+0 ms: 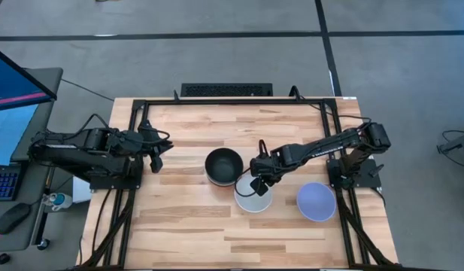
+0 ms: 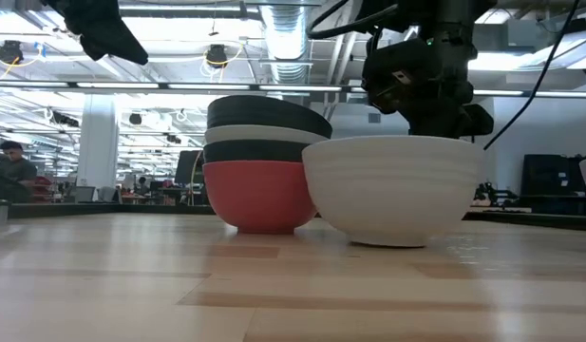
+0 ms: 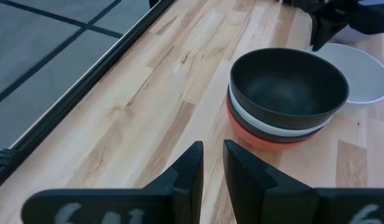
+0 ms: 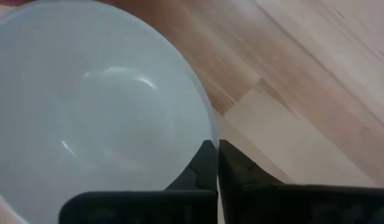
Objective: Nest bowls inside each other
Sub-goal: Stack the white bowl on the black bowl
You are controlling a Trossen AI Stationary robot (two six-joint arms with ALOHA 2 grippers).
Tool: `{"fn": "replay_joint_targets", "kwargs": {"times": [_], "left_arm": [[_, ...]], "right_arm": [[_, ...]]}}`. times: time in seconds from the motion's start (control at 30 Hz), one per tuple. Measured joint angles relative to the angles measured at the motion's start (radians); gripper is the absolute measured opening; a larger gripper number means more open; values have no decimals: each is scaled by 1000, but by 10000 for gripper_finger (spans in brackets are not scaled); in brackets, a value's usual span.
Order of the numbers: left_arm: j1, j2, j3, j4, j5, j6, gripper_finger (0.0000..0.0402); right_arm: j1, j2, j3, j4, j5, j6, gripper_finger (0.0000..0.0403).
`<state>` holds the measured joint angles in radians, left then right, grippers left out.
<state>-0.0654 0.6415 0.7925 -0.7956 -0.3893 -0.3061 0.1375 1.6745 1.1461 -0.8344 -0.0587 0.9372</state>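
High view: four stacked bowls [image 1: 223, 165], one white bowl [image 1: 252, 200], one lavender bowl [image 1: 316, 202].

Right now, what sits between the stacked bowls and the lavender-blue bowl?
The lone white bowl, with the right gripper shut on its rim, sits between the stack and the lavender-blue bowl, per the high view.

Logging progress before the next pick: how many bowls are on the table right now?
6: four nested in the stack at mid-table, black on top; the white bowl beside it, its rim pinched by the right gripper; the lavender-blue bowl near the right edge.
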Motion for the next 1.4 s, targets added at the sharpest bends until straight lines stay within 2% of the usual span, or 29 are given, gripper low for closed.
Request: {"fn": "replay_joint_targets", "kwargs": {"times": [0.27, 0.43, 0.53, 0.7, 0.97, 1.1, 1.4], "left_arm": [[0, 0, 0, 0, 0, 11, 53], [0, 0, 0, 0, -1, 10, 53], [0, 0, 0, 1, -1, 10, 53], [0, 0, 0, 33, -2, 14, 53], [0, 0, 0, 96, 14, 13, 53], [0, 0, 0, 94, 18, 4, 53], [0, 0, 0, 96, 18, 4, 53]], "right_arm": [[0, -7, 242, -233, 7, -77, 13], [0, -6, 366, -326, 11, -67, 6], [-9, -3, 446, -329, 50, -71, 12], [-70, 97, 583, -346, 121, -144, 10], [-153, 278, 768, -386, 109, -261, 24], [-161, 309, 824, -393, 89, -292, 18], [-194, 327, 832, -398, 91, -309, 21]]}}
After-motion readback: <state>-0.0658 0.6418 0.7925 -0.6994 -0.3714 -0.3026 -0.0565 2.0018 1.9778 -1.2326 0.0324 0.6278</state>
